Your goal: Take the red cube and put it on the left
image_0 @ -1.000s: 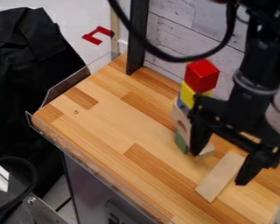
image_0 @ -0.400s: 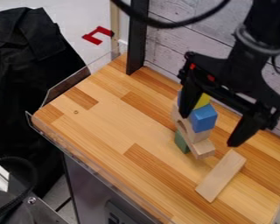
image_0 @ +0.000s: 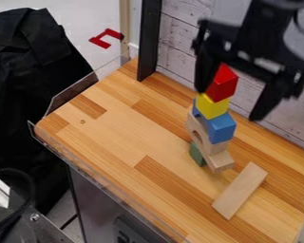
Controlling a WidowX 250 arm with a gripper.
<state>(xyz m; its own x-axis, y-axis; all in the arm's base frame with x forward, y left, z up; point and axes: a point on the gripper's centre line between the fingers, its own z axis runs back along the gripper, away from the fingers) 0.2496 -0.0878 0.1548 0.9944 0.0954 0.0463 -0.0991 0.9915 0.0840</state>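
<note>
The black pincer (image_0: 229, 104), its two fingers spread wide, hangs over the red cube (image_0: 223, 84) at the upper right of the camera view, above a wooden worktop (image_0: 110, 128). The step in hand appears to be rising away from the cube; the cube is not clamped and sits atop a yellow block (image_0: 212, 107), above a blue block (image_0: 221, 128) in a stack of toy blocks. The next move likely calls for keeping the fingers open and lifting them clear, leaving the cube on the stack. In view, the cube lies between the two fingers, just beside the left-hand one in the picture, which overlaps its edge, and well apart from the other; whether finger and cube touch cannot be told. A skewed retreat could topple the stack.
</note>
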